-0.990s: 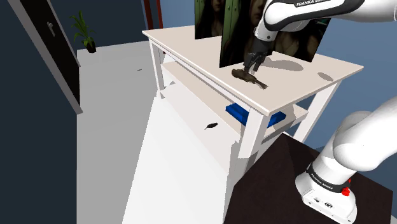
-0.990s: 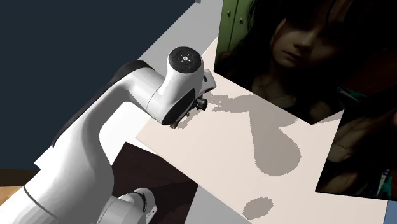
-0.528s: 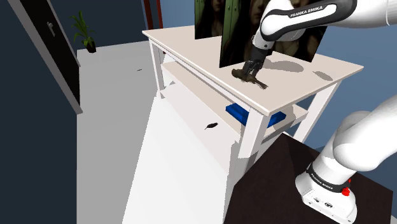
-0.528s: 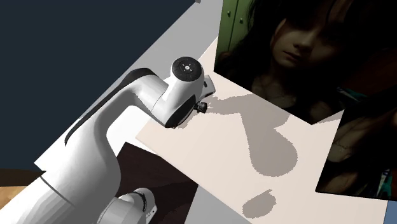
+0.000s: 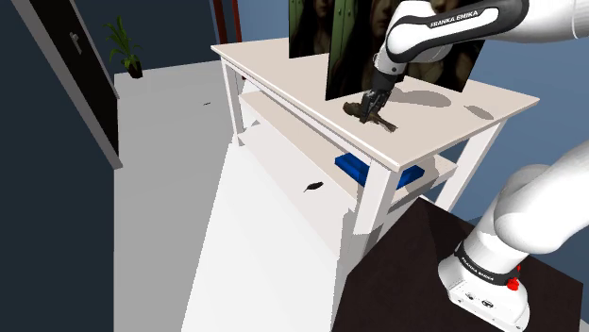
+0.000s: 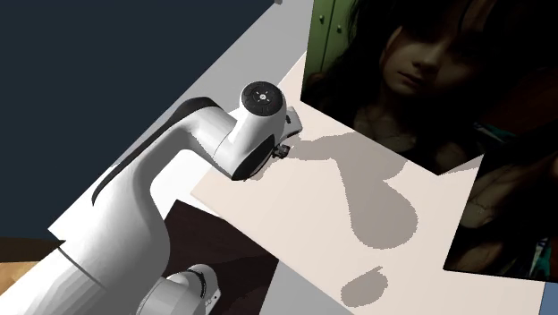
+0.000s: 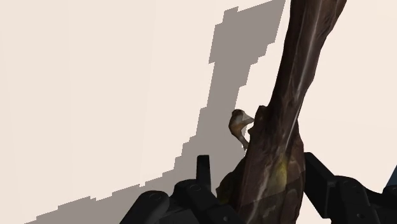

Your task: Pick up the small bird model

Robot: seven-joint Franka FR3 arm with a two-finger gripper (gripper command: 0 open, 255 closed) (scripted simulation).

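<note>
Tabletop (image 5: 283,66): hand (image 5: 366,106) tight on bird model (image 5: 378,118)

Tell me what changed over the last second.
The gripper came down from just above the bird onto it, mostly in the first half second; whether it grips yet is unclear. The bird lies in the same spot on the table, and the blue box below is unmoved.

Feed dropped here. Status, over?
Claw shut on bird. Bird low at table, lift unclear. Poster upright behind.
</note>
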